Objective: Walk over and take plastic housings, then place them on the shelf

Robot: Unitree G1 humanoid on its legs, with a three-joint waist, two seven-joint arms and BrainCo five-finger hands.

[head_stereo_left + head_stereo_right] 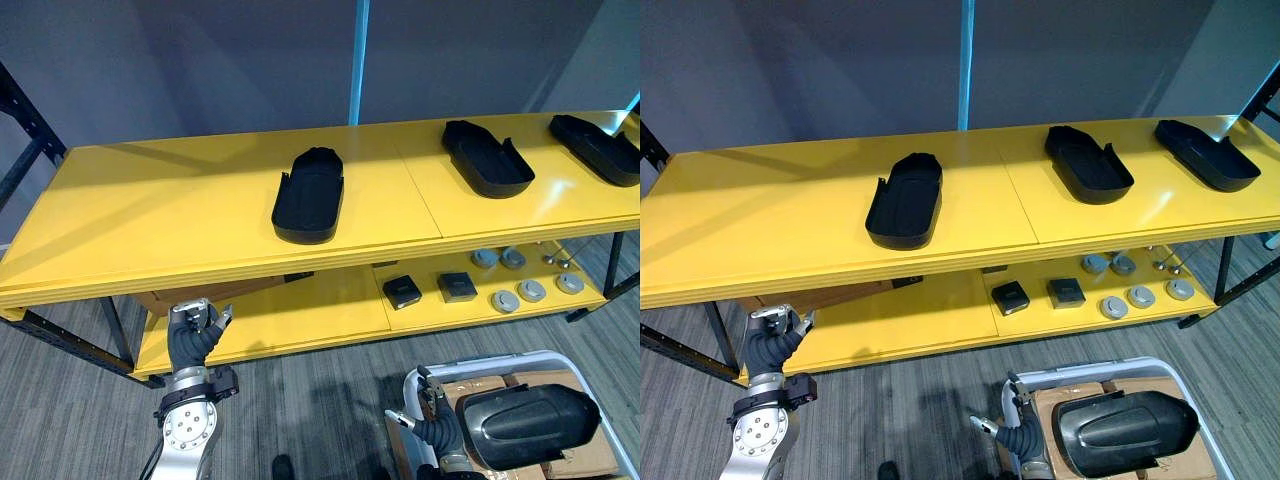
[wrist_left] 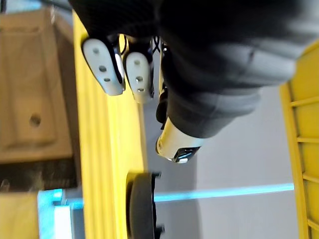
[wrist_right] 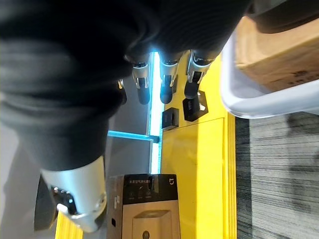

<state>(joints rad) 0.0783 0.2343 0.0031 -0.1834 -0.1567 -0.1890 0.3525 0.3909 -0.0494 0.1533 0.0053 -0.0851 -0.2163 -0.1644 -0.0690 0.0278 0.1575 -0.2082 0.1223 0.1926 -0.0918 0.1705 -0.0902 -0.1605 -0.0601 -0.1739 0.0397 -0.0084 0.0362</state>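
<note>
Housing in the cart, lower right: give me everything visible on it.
The housing is a black, glossy plastic shell, elongated with rounded ends, lying hollow side down on cardboard boxes inside the white-rimmed cart. Its long axis runs across the view. The right hand is beside one end; contact cannot be told.

The left hand has a dark ribbed cover over its back and wrist, and silver fingers marked with small round dimples. Behind the wrist, a black collar meets a silver-grey forearm whose round face is ringed with screws. The right hand matches, with dark-tipped fingers.
</note>
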